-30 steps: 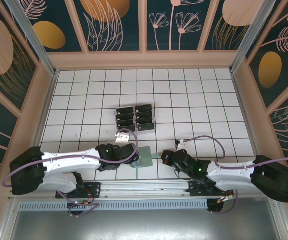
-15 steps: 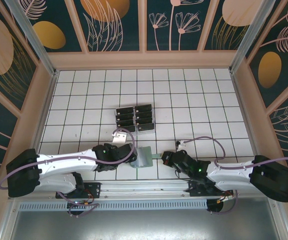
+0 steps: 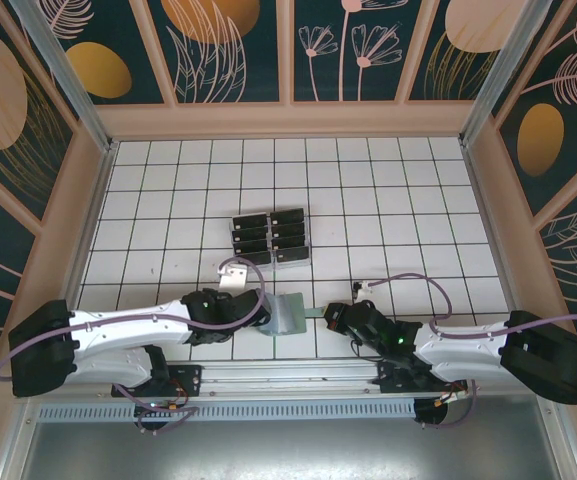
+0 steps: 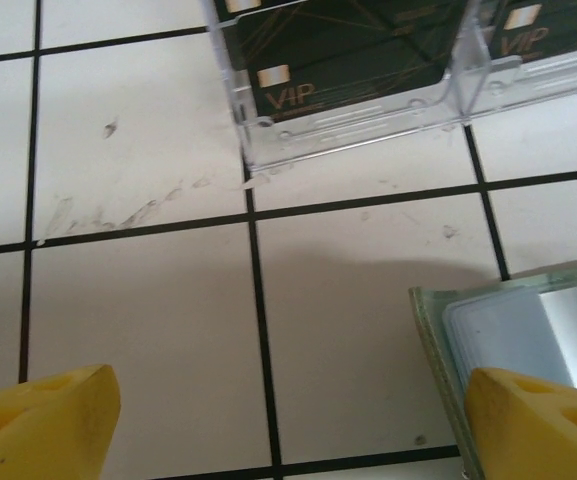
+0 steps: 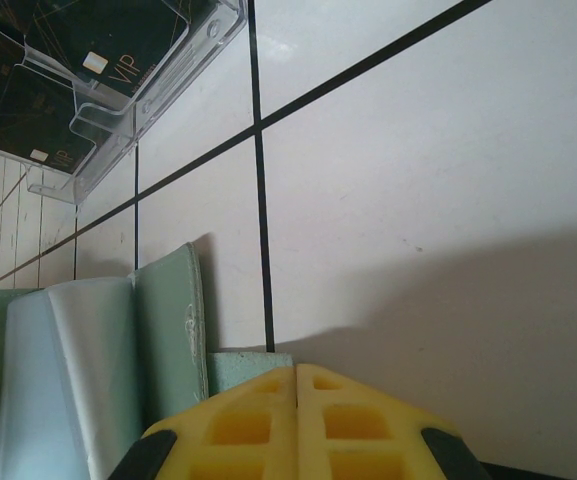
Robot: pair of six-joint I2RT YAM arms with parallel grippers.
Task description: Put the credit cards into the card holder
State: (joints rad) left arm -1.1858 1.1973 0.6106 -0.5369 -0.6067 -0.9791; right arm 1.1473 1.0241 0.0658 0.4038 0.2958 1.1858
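While I watch from the overhead camera, the card holder (image 3: 290, 313) lies on the white tiled counter (image 3: 398, 190), near its front edge and between the two arms. It is folded open, and I can see pale clear pockets inside its green cover.

My right end effector (image 5: 296, 385) is pinched shut on a thin green flap at the holder's edge, with both yellow fingers pressed together.

My left end effector (image 4: 288, 385) is spread wide with nothing between its fingers, low over a bare tile just left of the holder. One finger (image 4: 533, 420) overlaps the holder's near corner in the wrist view, and I cannot tell whether it touches.

All the credit cards (image 4: 348, 45) I can see are black and stand in a clear plastic rack (image 4: 368, 115), farther back on the counter and apart from the holder. One front card reads "VIP".
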